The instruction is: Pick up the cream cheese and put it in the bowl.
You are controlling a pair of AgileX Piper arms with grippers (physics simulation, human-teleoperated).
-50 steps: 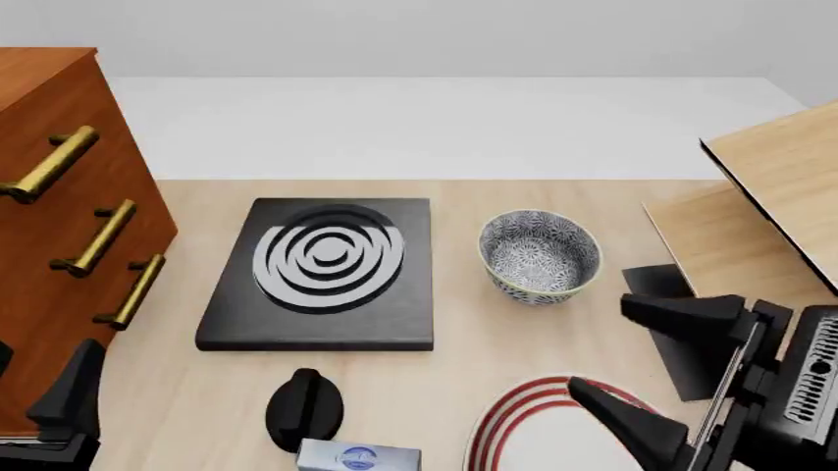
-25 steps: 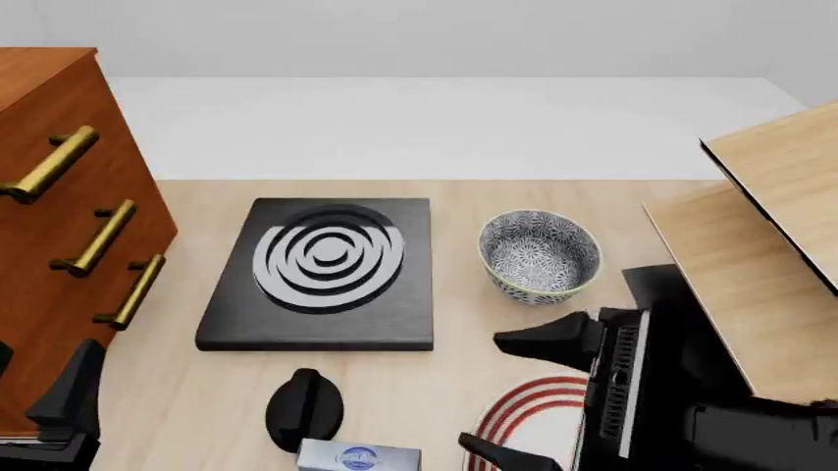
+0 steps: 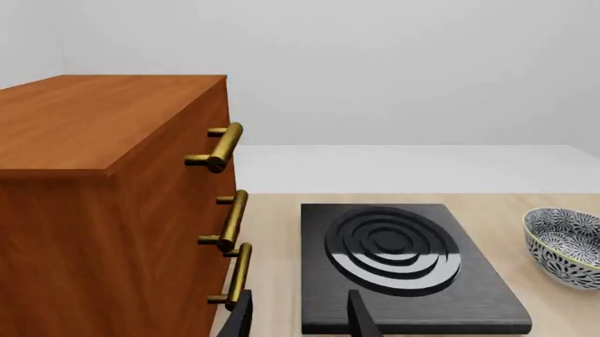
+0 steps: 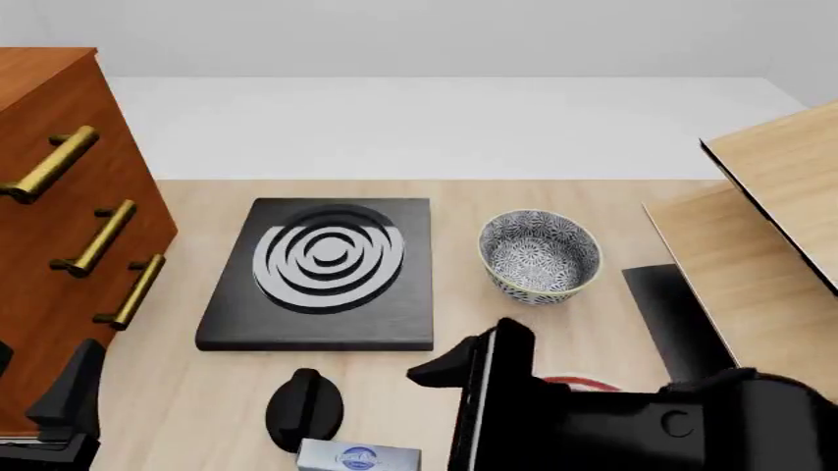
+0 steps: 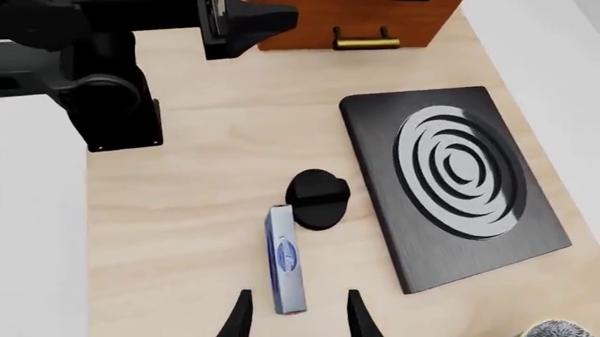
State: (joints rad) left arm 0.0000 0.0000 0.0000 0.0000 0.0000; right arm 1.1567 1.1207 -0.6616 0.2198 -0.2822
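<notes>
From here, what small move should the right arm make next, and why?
Probably ease the right gripper forward and down over the cream cheese. Its fingers look open, and the box lies just ahead of the tips, on the table beside the black knob, not yet grasped. The bowl holds nothing.

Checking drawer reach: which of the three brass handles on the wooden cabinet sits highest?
The top handle, nearest the cabinet top; the middle handle and lowest handle hang below it.
</notes>
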